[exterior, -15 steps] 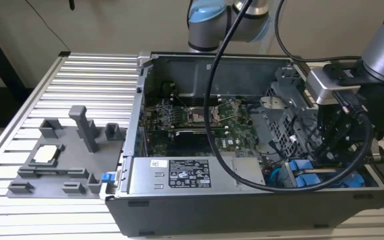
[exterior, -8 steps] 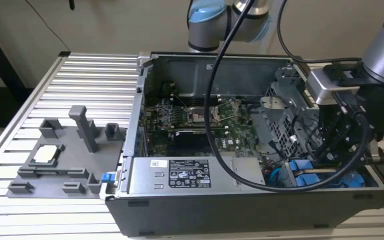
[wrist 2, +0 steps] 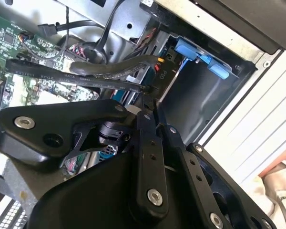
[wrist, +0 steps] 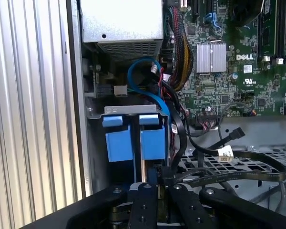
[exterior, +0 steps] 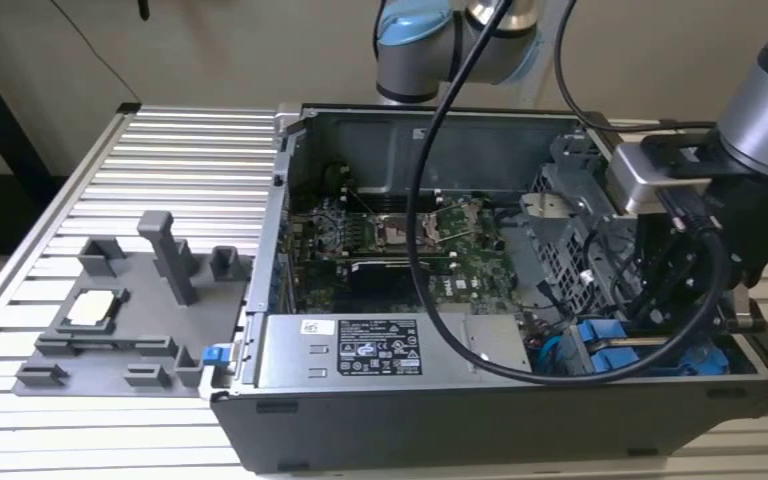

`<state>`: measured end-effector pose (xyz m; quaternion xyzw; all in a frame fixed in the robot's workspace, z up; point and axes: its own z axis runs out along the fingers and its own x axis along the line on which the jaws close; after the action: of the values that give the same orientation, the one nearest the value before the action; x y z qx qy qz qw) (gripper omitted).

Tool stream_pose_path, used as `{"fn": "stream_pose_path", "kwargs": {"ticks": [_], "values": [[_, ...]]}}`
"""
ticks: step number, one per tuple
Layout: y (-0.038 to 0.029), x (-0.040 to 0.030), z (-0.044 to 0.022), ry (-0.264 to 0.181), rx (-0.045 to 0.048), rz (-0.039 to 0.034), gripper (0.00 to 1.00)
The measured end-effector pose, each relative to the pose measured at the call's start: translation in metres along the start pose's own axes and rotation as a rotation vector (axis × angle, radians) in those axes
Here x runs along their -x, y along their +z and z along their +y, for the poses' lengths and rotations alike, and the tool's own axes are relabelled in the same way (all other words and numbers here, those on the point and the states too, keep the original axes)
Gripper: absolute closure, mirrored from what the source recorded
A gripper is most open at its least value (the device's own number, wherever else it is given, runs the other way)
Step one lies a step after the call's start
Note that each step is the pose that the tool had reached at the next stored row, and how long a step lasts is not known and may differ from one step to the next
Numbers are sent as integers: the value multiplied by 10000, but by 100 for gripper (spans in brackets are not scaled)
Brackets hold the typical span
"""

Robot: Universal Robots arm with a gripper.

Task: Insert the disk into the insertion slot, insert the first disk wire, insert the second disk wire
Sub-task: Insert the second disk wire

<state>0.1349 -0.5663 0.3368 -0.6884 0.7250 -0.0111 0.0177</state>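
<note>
Two blue plastic carrier ends (wrist: 134,143) stand side by side in the insertion slot (wrist: 97,157), a dark-grey metal bay at the corner of the open computer case (exterior: 491,410) beside the silver power supply (exterior: 357,350); which of the two belongs to the disk cannot be told, and no disk body is visible. Each end is a flat rectangular block with a smaller tab above it. In the exterior view the same blue ends (exterior: 602,345) lie near the case's front edge, toward the exterior view's right.

The gripper (wrist: 157,188) hangs directly over the two carrier ends, its two black, bolted metal fingers (wrist: 144,205) drawn close together around a thin dark part at their tips; whether that part is a wire connector cannot be told. In the second wrist view the fingers (wrist 2: 150,143) meet at a flat black ribbon cable (wrist 2: 86,76) running across the case.

One light-blue cable (wrist: 143,76) loops in a curve above the slot. A bundle of black wires (wrist: 181,62) runs beside it. The green motherboard (wrist: 238,71) carries one finned silver heatsink (wrist: 211,57). A perforated grey metal cage (wrist: 219,164) lies beside the slot.

The case rests on a ribbed aluminium surface (exterior: 157,170). Toward that surface's edge at the exterior view's left sits one grey plastic fixture (exterior: 131,310) with upright posts.
</note>
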Motion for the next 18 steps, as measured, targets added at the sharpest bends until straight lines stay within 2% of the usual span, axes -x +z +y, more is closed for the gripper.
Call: {"fn": "stream_pose_path", "kwargs": {"ticks": [1, 2, 4, 5, 11, 18], "values": [[3, 0, 0, 6, -1, -5, 84], [7, 0, 0, 11, 7, -11, 77], [3, -2, -1, 29, 54, -10, 77], [-13, -3, -2, 35, 85, -7, 70], [-199, -4, -9, 42, 207, 5, 70], [-403, -2, -17, 42, 224, 4, 70]]}}
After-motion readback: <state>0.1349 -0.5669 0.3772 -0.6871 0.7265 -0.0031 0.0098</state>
